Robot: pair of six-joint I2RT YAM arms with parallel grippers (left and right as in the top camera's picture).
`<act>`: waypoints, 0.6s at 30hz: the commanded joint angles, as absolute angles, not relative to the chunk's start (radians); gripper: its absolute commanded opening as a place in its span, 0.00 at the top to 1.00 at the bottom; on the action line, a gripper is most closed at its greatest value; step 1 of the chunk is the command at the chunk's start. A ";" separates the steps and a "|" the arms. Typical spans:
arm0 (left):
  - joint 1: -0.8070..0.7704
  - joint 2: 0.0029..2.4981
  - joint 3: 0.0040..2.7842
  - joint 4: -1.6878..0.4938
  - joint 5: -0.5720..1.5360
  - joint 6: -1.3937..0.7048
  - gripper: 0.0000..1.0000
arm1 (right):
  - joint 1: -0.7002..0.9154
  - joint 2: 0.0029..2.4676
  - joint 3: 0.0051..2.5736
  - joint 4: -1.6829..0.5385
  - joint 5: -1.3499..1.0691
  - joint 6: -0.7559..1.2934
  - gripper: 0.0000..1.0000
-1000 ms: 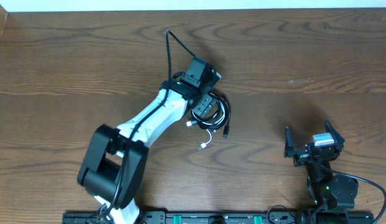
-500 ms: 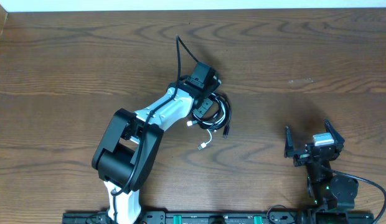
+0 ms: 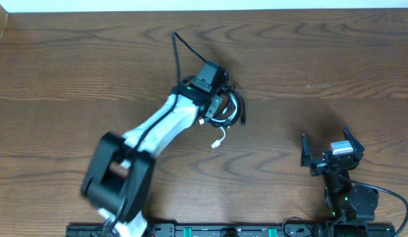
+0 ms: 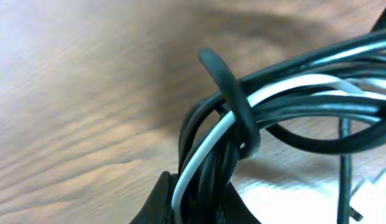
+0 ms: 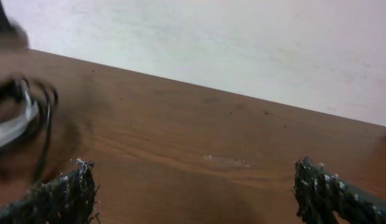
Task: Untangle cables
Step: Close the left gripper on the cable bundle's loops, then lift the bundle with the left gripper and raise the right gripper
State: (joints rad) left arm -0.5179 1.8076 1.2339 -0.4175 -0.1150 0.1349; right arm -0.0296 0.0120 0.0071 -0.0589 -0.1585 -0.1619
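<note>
The cables (image 3: 231, 109) lie as one tangled bundle of black and white cords near the table's middle. A white end plug (image 3: 219, 143) trails out toward the front. My left gripper (image 3: 216, 105) reaches into the bundle's left side. In the left wrist view the gripper (image 4: 202, 190) is shut on the cables (image 4: 286, 106), with black strands and one white strand pinched between the jaws. One black loop (image 4: 233, 93) wraps around the bundle. My right gripper (image 3: 329, 150) stands open at the front right, far from the bundle. Between its fingertips (image 5: 196, 193) there is only bare wood.
The left arm (image 3: 158, 128) crosses the table diagonally from the front left, and its own thick wire (image 3: 178, 49) sticks up behind it. A black rail (image 3: 204, 230) runs along the front edge. The table's far edge (image 3: 204, 10) meets a white wall.
The left gripper has shut on the cable bundle. The bundle and its white plug have shifted a little toward the back. The right arm has not moved.
</note>
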 commanded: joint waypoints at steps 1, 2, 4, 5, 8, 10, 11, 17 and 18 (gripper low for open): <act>-0.513 1.646 1.242 -0.459 -0.142 0.072 0.92 | -0.034 0.009 0.006 -0.063 -0.156 -0.162 0.01; -0.513 1.608 1.242 -0.480 -0.140 0.072 0.92 | -0.034 0.009 0.006 -0.063 -0.156 -0.162 0.01; -0.513 1.541 1.242 -0.521 -0.139 0.069 0.92 | -0.034 0.009 0.006 -0.063 -0.156 -0.162 0.01; -0.513 1.513 1.242 -0.540 -0.139 0.069 0.92 | -0.034 0.009 0.006 -0.063 -0.156 -0.162 0.01; -0.513 1.422 1.242 -0.613 -0.139 0.068 0.94 | -0.034 0.009 0.006 -0.063 -0.156 -0.162 0.01; -0.513 1.376 1.242 -0.657 -0.139 0.066 0.92 | -0.034 0.009 0.006 -0.063 -0.156 -0.162 0.01; -0.513 1.353 1.242 -0.677 -0.139 0.052 0.92 | -0.034 0.009 0.006 -0.063 -0.156 -0.162 0.01; -0.513 1.287 1.241 -0.744 -0.138 -0.109 0.92 | -0.034 0.009 0.006 -0.063 -0.156 -0.162 0.01; -0.513 1.287 1.241 -0.752 -0.138 -0.134 0.92 | -0.034 0.009 0.006 -0.063 -0.154 -0.162 0.01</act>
State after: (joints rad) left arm -0.5179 1.2972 1.2339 -0.7410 -0.1307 -0.0174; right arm -0.0296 0.0120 0.0071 -0.0589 -0.1577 -0.1619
